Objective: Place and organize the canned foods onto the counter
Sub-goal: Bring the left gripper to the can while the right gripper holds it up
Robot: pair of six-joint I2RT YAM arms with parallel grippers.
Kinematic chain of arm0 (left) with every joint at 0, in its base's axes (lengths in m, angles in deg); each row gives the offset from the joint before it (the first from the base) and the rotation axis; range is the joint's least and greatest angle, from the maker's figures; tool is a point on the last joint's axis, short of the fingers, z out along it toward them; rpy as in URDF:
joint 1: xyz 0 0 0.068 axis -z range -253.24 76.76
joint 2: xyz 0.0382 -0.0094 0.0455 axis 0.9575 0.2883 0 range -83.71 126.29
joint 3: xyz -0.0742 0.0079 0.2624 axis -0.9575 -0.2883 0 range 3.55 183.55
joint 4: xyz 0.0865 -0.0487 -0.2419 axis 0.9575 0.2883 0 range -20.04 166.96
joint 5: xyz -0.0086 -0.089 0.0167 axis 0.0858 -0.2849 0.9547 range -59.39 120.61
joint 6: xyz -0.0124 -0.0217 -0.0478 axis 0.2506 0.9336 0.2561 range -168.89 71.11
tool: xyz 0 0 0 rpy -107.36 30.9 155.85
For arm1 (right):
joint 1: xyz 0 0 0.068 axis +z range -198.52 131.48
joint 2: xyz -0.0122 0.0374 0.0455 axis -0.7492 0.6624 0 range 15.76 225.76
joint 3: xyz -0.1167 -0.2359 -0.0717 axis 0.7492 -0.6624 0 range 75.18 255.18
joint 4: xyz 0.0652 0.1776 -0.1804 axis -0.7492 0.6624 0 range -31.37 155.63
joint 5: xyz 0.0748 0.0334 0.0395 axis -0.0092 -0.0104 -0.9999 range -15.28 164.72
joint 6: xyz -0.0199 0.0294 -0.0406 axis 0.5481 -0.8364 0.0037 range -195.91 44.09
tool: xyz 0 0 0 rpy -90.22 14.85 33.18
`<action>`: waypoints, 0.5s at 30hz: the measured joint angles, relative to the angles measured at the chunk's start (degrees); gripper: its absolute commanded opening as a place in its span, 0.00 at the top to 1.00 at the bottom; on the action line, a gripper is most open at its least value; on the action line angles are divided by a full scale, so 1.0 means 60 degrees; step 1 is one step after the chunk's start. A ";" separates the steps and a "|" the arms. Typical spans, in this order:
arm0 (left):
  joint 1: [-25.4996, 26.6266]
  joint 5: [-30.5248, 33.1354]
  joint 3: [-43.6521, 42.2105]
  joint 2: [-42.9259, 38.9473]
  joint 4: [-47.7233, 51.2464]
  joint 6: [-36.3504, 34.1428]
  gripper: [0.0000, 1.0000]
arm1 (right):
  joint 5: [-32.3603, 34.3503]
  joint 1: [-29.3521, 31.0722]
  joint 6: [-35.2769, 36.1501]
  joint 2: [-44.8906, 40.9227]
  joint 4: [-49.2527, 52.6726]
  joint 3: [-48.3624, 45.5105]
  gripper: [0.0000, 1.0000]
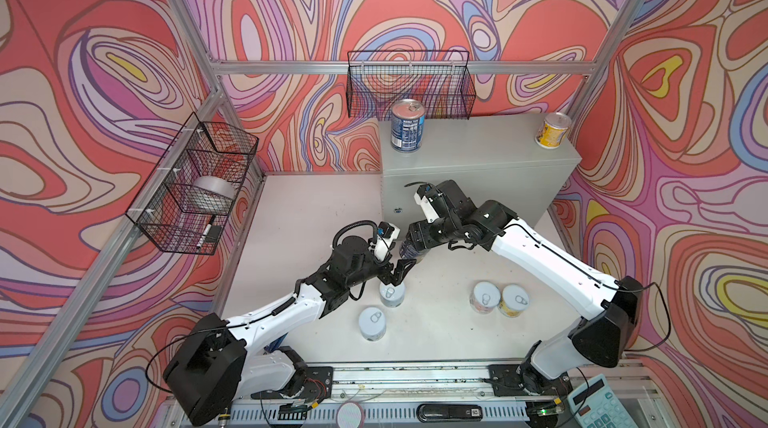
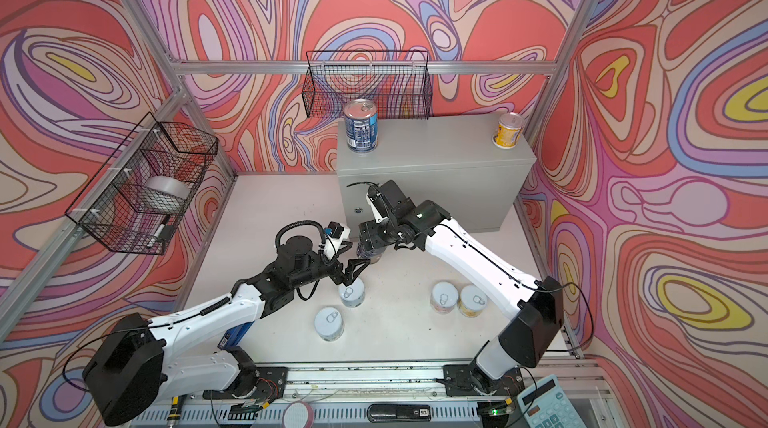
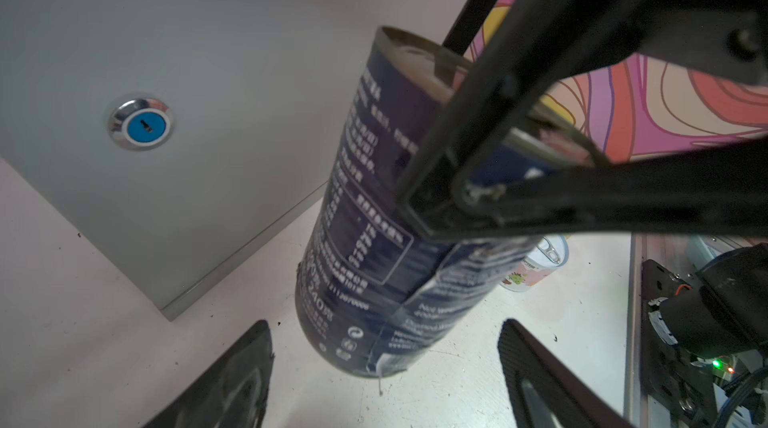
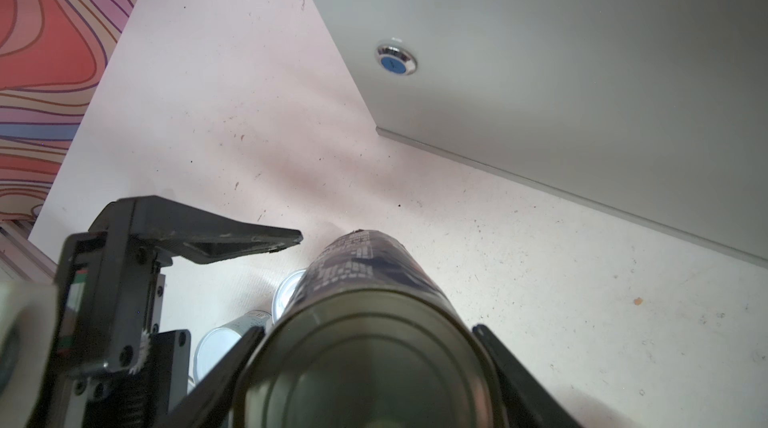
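My right gripper (image 4: 368, 328) is shut on a tall dark blue can (image 4: 365, 272), one jaw on each side of it. In both top views that can (image 1: 408, 254) (image 2: 369, 253) hangs tilted in front of the counter (image 1: 478, 147) (image 2: 436, 151). My left gripper (image 3: 382, 324) (image 1: 400, 273) is open, its fingers either side of the can's lower end (image 3: 374, 218) without touching it. A second dark blue can (image 1: 408, 126) and a yellow can (image 1: 552, 130) stand on the counter top. On the table stand two pale blue cans (image 1: 392, 295) (image 1: 372, 324), a pink-white can (image 1: 485, 298) and a yellow can (image 1: 514, 301).
A black wire basket (image 1: 409, 85) hangs on the back wall above the counter. Another basket (image 1: 195, 180) on the left wall holds a silver tape roll (image 1: 214, 195). A round lock (image 3: 141, 124) sits on the counter front. A calculator (image 1: 598, 405) lies at the front right.
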 measured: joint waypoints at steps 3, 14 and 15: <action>0.0000 -0.0131 0.0135 0.0226 -0.0299 -0.0102 0.13 | -0.0295 -0.0109 0.0044 0.0004 0.0102 0.0000 0.32; 0.0015 -0.0787 0.0211 0.0991 -0.1625 -0.0178 0.11 | -0.1953 -0.1293 -0.0022 -0.0160 0.0058 -0.0255 0.35; 0.0015 -0.0860 0.0270 0.1082 -0.1650 -0.0197 0.10 | -0.2011 -0.1348 -0.0025 -0.0189 0.0095 -0.0284 0.35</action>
